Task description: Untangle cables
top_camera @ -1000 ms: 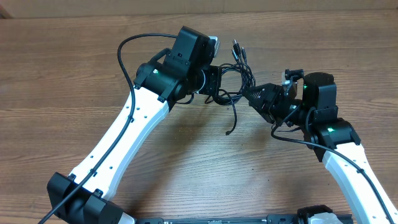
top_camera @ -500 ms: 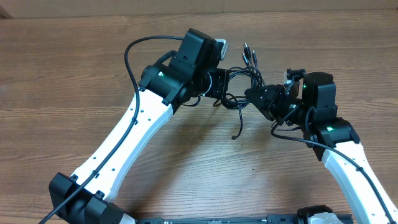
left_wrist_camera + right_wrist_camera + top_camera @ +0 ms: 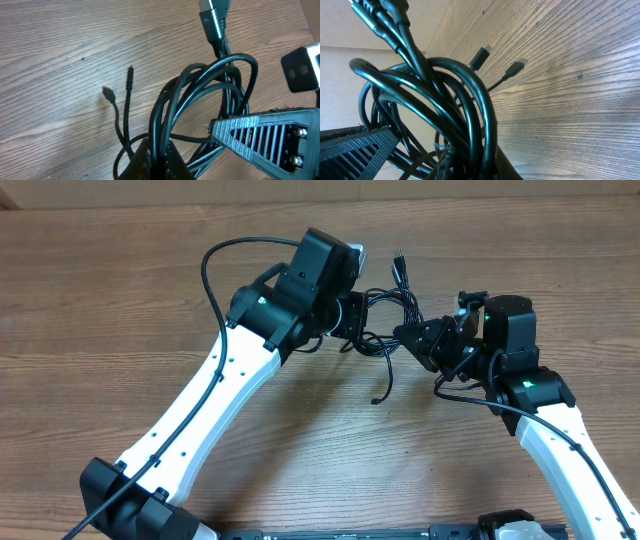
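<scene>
Overhead, the left claw (image 3: 350, 317) sits largely hidden under its own wrist housing (image 3: 315, 270), while the right claw (image 3: 408, 333) loses its tips among the cables (image 3: 388, 308). From the left wrist, 1 plug (image 3: 212, 15) is cropped by the top edge, and the loops run off the bottom.

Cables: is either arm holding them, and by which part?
Both. The left gripper and the right gripper each pinch the coiled loops of the cables between their fingers, from opposite sides; the plug ends are free.
</scene>
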{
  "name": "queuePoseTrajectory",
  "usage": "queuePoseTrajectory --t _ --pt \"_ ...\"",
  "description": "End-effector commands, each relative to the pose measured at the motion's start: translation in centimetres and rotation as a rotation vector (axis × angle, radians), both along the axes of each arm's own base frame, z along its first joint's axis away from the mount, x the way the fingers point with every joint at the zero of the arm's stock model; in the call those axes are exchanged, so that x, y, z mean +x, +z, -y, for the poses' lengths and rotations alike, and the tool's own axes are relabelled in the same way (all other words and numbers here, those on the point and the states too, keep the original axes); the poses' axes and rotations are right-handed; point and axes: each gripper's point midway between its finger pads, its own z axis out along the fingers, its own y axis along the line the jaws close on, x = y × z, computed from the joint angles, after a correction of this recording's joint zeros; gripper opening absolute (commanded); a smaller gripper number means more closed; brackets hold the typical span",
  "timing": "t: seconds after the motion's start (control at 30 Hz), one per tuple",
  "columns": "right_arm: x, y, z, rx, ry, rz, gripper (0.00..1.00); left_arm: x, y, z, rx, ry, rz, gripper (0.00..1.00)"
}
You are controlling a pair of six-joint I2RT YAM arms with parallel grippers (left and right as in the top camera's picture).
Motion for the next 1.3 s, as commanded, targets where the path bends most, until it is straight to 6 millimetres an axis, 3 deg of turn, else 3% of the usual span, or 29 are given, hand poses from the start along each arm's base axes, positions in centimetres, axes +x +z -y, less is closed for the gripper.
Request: queuePoseTrajectory --t 0.0,0.2,0.67,1.03,1.27 --pt "0.3 0.4 0.1 0.001 -0.007 0.014 0.18 0.7 1.1 -0.7 0.023 0.038 0.048 0.04" --pt "0.3 0.4 0.1 0.001 -0.008 0.014 0.24 0.6 1.1 -0.6 0.021 0.036 0.046 0.04" --pt "0.3 0.4 0.1 0.0 -0.009 0.014 0.2 0.0 1.3 0.4 -0.031 -0.002 0.018 0.04" --pt "0.3 0.3 0.1 -0.003 -0.011 0.009 0.27 -0.2 1.4 0.6 -0.079 0.053 -0.032 0.04" --pt "0.3 0.3 0.2 -0.004 -0.012 0.009 0.26 -0.1 1.5 0.6 -0.086 0.063 -0.038 0.04"
